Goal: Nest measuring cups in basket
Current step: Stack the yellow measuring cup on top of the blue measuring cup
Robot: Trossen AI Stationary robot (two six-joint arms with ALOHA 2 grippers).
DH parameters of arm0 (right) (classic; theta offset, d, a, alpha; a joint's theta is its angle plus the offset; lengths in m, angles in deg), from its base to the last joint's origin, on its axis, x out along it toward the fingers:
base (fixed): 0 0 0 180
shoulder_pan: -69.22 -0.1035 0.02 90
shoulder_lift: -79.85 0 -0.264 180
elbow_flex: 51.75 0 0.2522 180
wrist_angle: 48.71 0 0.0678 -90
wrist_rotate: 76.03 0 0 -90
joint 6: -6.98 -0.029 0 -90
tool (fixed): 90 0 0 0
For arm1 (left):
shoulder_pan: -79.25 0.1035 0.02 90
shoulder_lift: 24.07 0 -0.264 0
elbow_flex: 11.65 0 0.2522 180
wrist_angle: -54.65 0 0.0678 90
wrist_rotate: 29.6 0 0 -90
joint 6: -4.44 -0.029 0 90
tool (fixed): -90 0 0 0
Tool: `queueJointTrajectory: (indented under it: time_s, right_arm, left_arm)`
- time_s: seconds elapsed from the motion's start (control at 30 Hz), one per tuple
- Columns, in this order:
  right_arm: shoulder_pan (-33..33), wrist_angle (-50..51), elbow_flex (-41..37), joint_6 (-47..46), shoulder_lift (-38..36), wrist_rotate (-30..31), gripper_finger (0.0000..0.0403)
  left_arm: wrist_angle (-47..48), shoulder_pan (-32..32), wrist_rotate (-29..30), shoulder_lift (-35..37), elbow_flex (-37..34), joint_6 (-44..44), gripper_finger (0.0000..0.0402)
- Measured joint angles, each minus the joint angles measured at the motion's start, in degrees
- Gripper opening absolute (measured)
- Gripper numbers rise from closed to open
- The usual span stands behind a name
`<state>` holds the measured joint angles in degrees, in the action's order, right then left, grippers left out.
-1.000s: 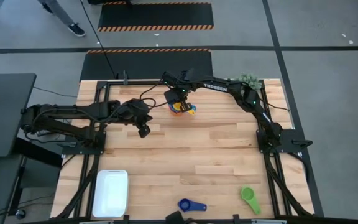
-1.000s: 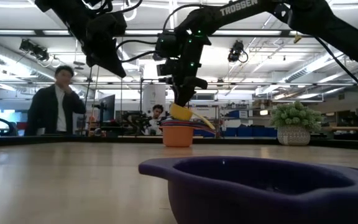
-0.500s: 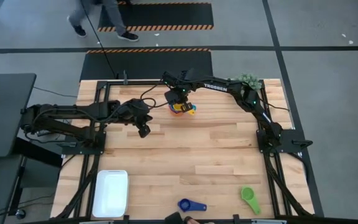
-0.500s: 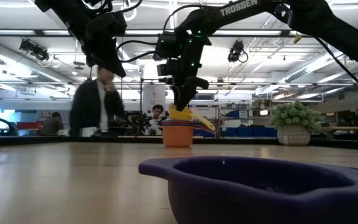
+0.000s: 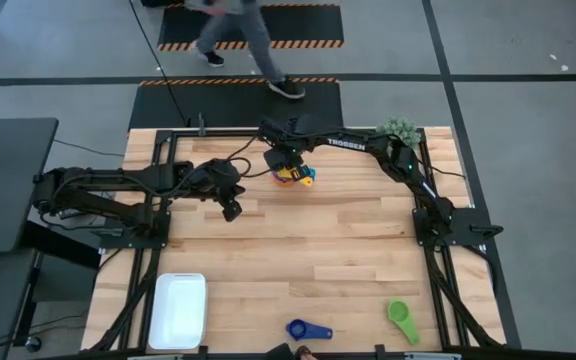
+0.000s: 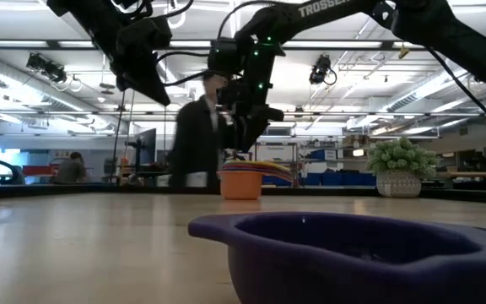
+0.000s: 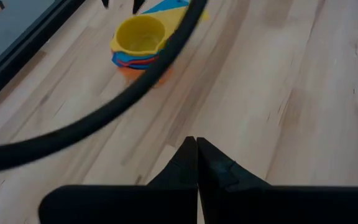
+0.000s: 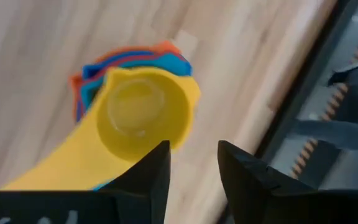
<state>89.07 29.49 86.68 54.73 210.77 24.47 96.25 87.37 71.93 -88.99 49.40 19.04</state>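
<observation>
A stack of nested measuring cups stands near the table's far edge, with a yellow cup on top, inside blue and orange ones. My right gripper hangs open just above the stack with nothing between its fingers. A navy cup and a green cup lie near the front edge. The white basket sits at the front left. My left gripper waits shut above the table, left of the stack.
A small potted plant stands at the table's far right corner. A black cable hangs across the left wrist view. A person walks past behind the table's far edge. Bare wood lies between the stack and the front cups.
My right gripper has opened and let go of the yellow cup. The cup was tilted above the stack and has now sunk level into it. The gripper has stayed over the stack. A person has crossed behind the table toward the right.
</observation>
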Motion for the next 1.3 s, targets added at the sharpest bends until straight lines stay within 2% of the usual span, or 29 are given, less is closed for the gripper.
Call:
queueJointTrajectory:
  time_s: [0.17, 0.3, 0.4, 0.5, 0.67, 0.77, 0.9, 1.13, 1.3]
  right_arm:
    - [-1.8, -0.1, 0.0, -0.1, -2.0, 6.6, 0.0118]
    - [-2.3, 0.2, 0.0, -2.0, -5.5, 9.4, 0.0062]
    - [-1.9, 1.1, 0.1, -5.8, -9.3, 9.4, 0.0013]
    - [-0.3, 2.4, 0.1, -11.0, -13.4, 8.7, 0.0011]
    - [6.4, 5.5, 0.1, -19.6, -18.1, -0.3, 0.0005]
    - [11.2, 6.1, 0.1, -23.7, -19.3, -6.6, 0.0003]
    - [16.2, 7.3, -1.3, -25.7, -18.6, -10.1, 0.0002]
    - [20.6, 1.8, -12.7, -23.7, -18.5, -20.4, 0.0002]
    - [21.2, -5.5, -20.1, -23.4, -18.5, -23.1, 0.0001]
  left_arm:
    - [0.3, 0.0, -0.3, 0.0, 0.0, 2.6, 0.0]
    - [1.6, 0.0, -0.9, 0.0, 0.0, 2.8, 0.0]
    - [1.7, 0.0, -0.9, 0.0, 0.0, 2.8, 0.0]
    - [1.4, 0.0, -0.9, -1.0, 0.0, 3.1, 0.0]
    - [-2.6, -0.8, -1.0, -6.7, 0.0, 4.2, 0.0]
    - [-11.8, -2.1, -1.1, -11.9, 0.0, 3.7, 0.0]
    - [-22.1, -2.6, -1.3, -18.4, 0.0, 1.3, 0.0]
    - [-34.3, -0.9, -1.3, -28.6, 0.0, 0.6, 0.0]
    - [-45.7, 0.2, -2.2, -35.2, 0.1, 1.1, 0.0]
